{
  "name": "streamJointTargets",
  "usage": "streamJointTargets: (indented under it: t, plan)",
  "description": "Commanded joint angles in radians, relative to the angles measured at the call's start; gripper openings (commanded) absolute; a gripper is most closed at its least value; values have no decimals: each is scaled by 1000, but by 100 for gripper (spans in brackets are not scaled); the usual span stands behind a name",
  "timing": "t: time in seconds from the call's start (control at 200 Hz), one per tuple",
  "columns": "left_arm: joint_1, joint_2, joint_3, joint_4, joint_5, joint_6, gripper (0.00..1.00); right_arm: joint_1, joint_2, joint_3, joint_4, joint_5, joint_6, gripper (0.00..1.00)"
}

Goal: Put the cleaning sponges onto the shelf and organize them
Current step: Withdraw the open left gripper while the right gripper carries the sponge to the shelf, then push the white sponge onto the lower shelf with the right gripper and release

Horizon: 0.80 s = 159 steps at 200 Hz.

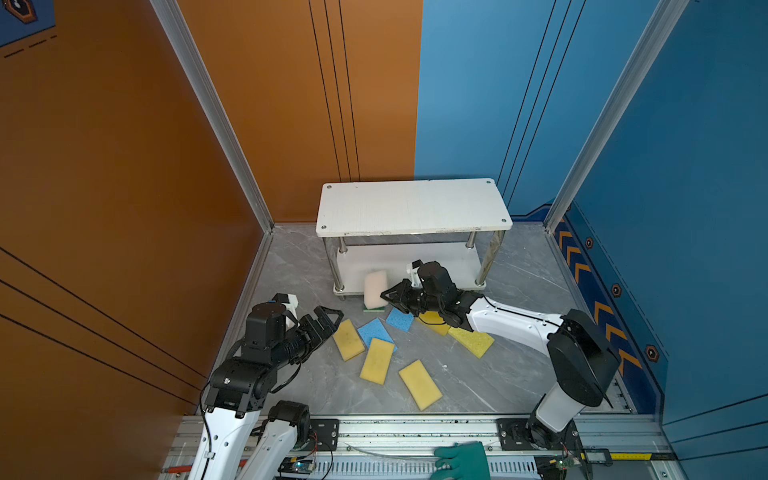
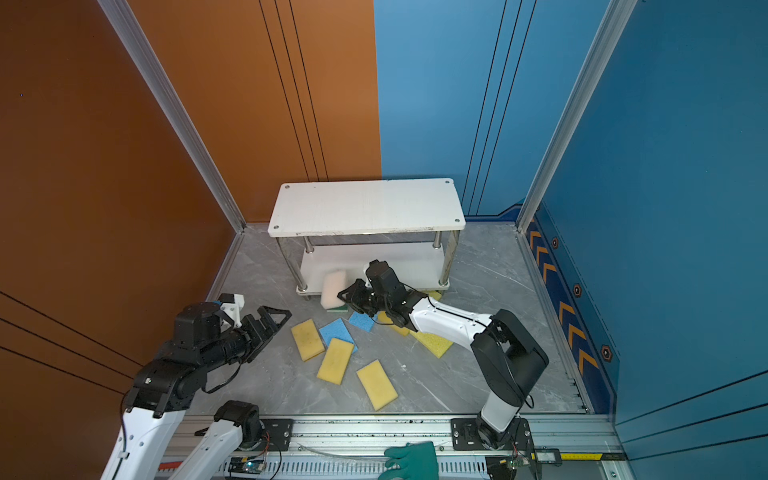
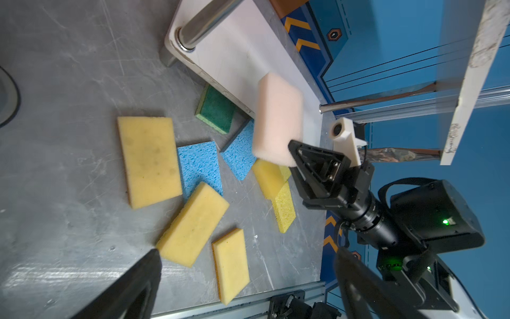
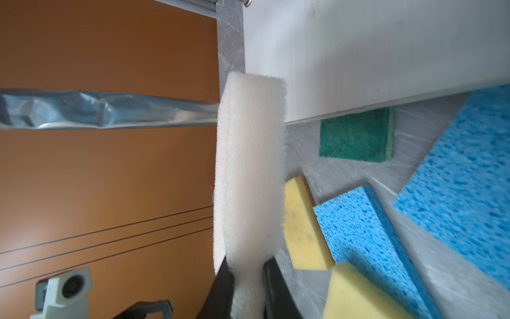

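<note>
We're in a robot test booth, folks: orange wall (image 1: 104,166) at nine o'clock, blue wall (image 1: 685,208) at three, metal rail (image 1: 415,428) and bare circuit board (image 1: 297,465) at six.

**One claw wide, the other pinched**

The left gripper (image 1: 332,320) hangs high, jaws spread wide, forearm stretched forward. The right arm (image 1: 511,322) bends at a raised elbow and reaches toward the middle, with the right gripper (image 1: 385,297) pinched on a pale sponge (image 1: 375,286).
</note>
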Motion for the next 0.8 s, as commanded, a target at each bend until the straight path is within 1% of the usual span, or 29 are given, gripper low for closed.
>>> streamJointTargets:
  t: [0.0,0.165,0.33,0.38,0.4,0.621,0.791]
  plan:
    - [16,-15,50,-110,-32,71,98,-12,82,99,89,-7,25,16]
    - [33,-13,72,-147,-36,95,98,-15,222,220,94,13,46,16]
    - [51,-6,85,-161,-26,107,98,-16,324,289,115,26,80,16]
    - [57,-1,92,-166,-19,112,98,-17,334,309,118,28,86,15]
    - [59,0,95,-168,-16,114,98,-15,365,317,117,30,86,16]
    - [87,6,107,-193,3,138,98,-15,437,394,97,42,87,15]
    - [107,8,101,-198,31,146,98,-12,478,423,95,59,94,15]
